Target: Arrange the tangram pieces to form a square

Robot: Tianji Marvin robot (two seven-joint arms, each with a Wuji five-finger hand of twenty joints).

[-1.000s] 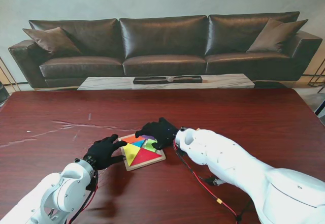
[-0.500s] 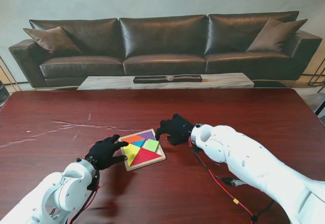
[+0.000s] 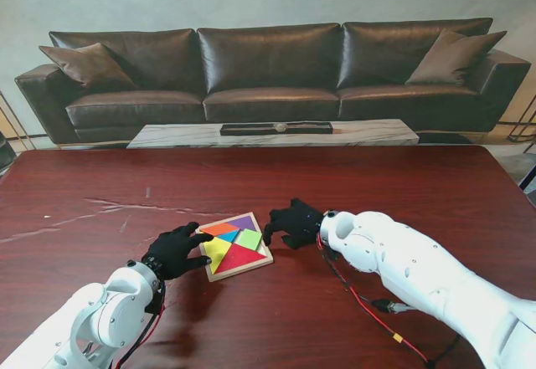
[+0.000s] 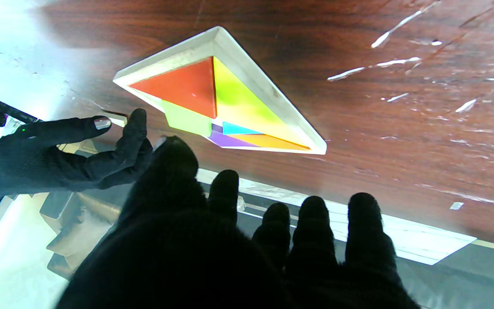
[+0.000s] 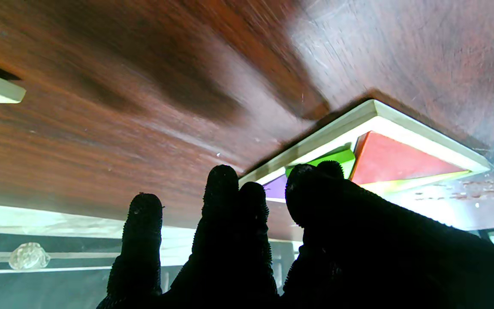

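A pale wooden tray (image 3: 239, 271) lies on the dark red table (image 3: 402, 193) and holds the coloured tangram pieces not yet fitted as a full square: red (image 3: 240, 257), yellow (image 3: 216, 250), orange (image 3: 219, 228), purple (image 3: 244, 222), light green (image 3: 249, 238) and a small blue one. My left hand (image 3: 175, 251), in a black glove, rests at the tray's left side, fingers spread and holding nothing. My right hand (image 3: 293, 222) hovers just off the tray's right edge, fingers apart and empty. The same tray (image 4: 268, 92) shows in the left wrist view and the tray (image 5: 405, 122) in the right wrist view.
A dark leather sofa (image 3: 268, 72) and a low marble coffee table (image 3: 276, 133) stand beyond the table's far edge. A red cable (image 3: 360, 306) runs from my right arm across the table near me.
My right hand has drawn back to the right, off the tangram pieces and past the tray's edge. The left hand and the tray have stayed put.
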